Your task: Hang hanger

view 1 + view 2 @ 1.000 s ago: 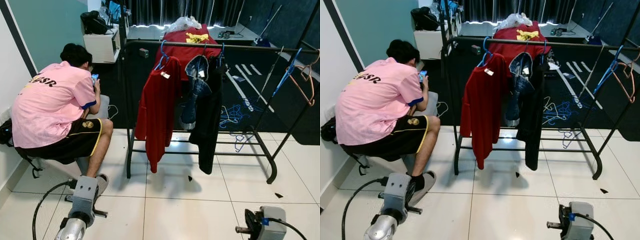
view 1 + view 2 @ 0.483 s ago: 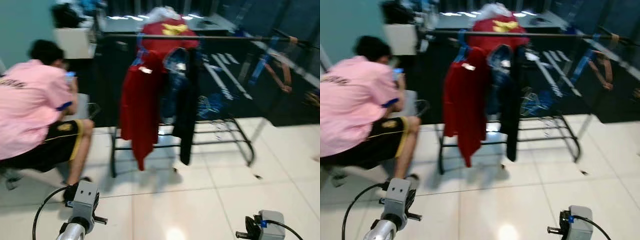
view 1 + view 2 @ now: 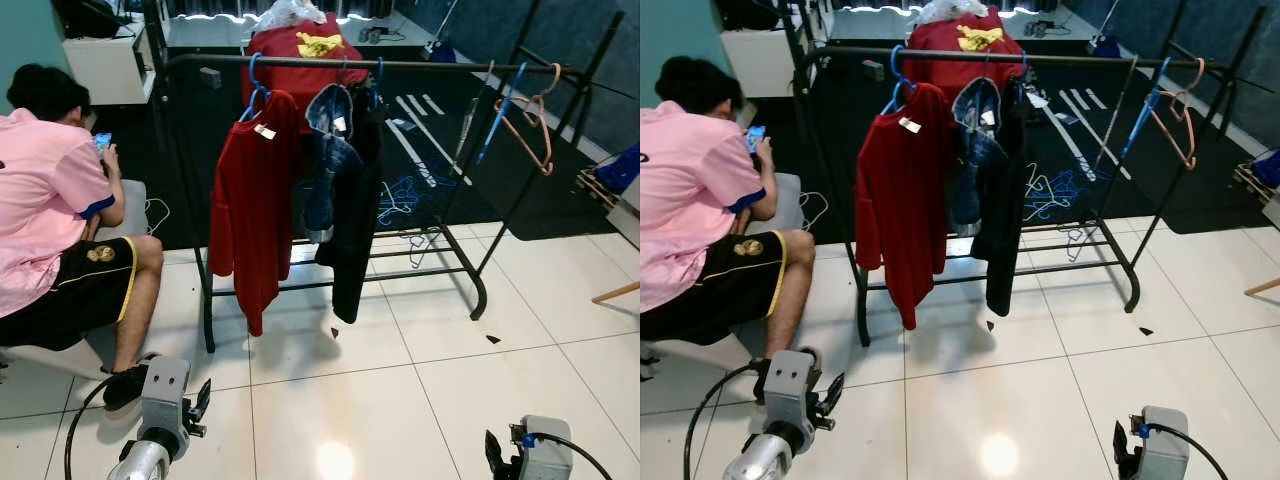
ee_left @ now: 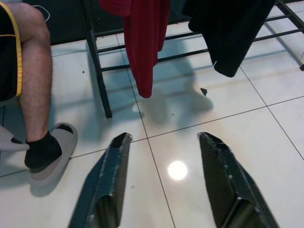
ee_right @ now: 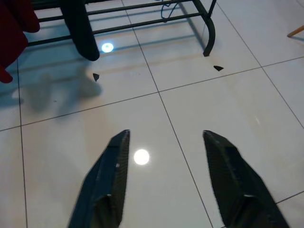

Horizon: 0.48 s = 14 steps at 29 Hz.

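A black clothes rack [image 3: 480,290] stands ahead on the white tiled floor [image 3: 400,400], its top rail running left to right. On the left half of the rail hangs a red garment [image 3: 248,220] on a blue hanger [image 3: 254,88], with a denim piece [image 3: 328,150] and a black garment [image 3: 352,240] bunched just beside it to the right. Far along the right end of the rail, an empty pink hanger [image 3: 530,125] hangs next to a blue one [image 3: 497,115]. Down on the dark floor behind the rack lies a tangle of more hangers [image 3: 400,195].

At the near left, the left hand [image 4: 164,183] is low over the tiles, fingers spread wide, holding nothing. Near right, the right hand [image 5: 166,183] is the same: wide apart, nothing between them, bare tile below.

On the left, a person in a pink shirt [image 3: 35,215] sits hunched over a phone [image 3: 103,145], grey slipper [image 4: 54,154] planted near the rack's left leg.
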Motion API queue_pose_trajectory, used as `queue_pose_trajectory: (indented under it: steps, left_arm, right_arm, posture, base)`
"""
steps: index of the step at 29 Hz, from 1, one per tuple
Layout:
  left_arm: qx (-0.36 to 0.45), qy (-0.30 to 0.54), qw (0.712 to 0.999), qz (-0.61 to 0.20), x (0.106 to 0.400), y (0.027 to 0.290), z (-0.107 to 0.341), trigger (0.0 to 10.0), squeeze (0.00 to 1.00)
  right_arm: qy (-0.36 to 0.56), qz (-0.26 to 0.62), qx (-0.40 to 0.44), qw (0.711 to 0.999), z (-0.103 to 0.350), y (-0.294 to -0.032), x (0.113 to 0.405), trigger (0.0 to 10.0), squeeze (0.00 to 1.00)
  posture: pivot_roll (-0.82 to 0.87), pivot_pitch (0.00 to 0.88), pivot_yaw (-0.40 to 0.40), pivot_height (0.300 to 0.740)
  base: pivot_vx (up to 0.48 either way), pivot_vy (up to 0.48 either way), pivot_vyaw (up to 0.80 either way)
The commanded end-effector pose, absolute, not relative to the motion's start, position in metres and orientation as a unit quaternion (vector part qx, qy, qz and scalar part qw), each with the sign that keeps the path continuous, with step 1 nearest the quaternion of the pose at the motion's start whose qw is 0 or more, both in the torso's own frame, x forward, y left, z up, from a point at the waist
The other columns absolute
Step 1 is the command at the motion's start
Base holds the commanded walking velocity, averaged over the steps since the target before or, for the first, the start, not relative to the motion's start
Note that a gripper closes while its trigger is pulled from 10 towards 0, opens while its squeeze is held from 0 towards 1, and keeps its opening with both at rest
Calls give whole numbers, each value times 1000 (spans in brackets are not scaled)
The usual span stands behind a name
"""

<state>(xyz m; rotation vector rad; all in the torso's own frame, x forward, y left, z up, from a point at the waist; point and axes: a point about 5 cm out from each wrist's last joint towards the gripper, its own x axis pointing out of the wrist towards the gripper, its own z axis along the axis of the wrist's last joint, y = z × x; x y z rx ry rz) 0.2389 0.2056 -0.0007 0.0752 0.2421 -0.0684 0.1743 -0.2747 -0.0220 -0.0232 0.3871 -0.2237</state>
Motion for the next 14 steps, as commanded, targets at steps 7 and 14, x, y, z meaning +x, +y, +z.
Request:
queue_pose_trajectory:
  steps: [7,14]
  left_arm:
    - [23,126,991,-30,233,204,-6,10000,1000]
    - [9,132,991,-28,237,205,-6,10000,1000]
  right_arm:
    - [209,-113,-9,971,-27,-281,169,10000,1000]
    - [214,-106,-18,971,-27,-284,171,10000,1000]
  posture:
    - [-21,116,-51,740]
    - [-21,101,-59,740]
  base:
    - [0,0,0]
    - [0,0,0]
